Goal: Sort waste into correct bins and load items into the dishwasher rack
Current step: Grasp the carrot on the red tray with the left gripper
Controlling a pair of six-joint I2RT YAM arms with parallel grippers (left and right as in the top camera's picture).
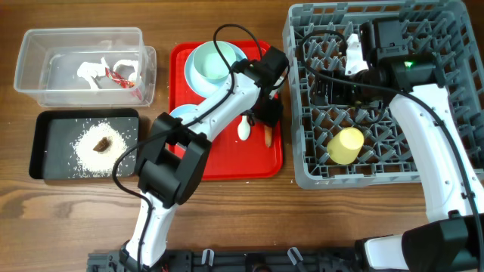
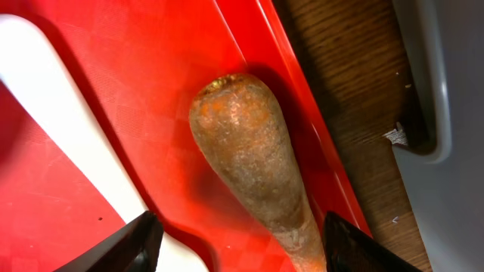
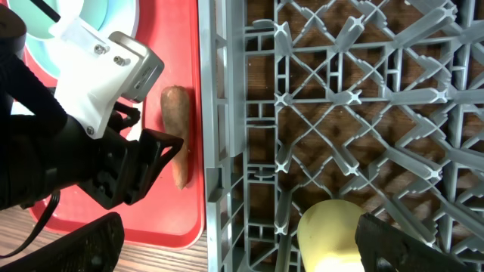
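The orange-brown, tapered carrot-like stick point(image 2: 253, 159) lies at the right edge of the large red plastic tray point(image 2: 151, 60) between the left gripper's point(image 2: 249, 245) spread, empty fingers, and it looks light, stiff and rough-skinned, best pinched across its thicker middle; the right gripper point(image 3: 249, 242) gapes empty.

My left gripper point(image 1: 266, 115) hangs over the carrot-like stick point(image 1: 269, 136) beside the white spoon point(image 1: 243, 129), at the red tray's point(image 1: 227, 168) right edge.
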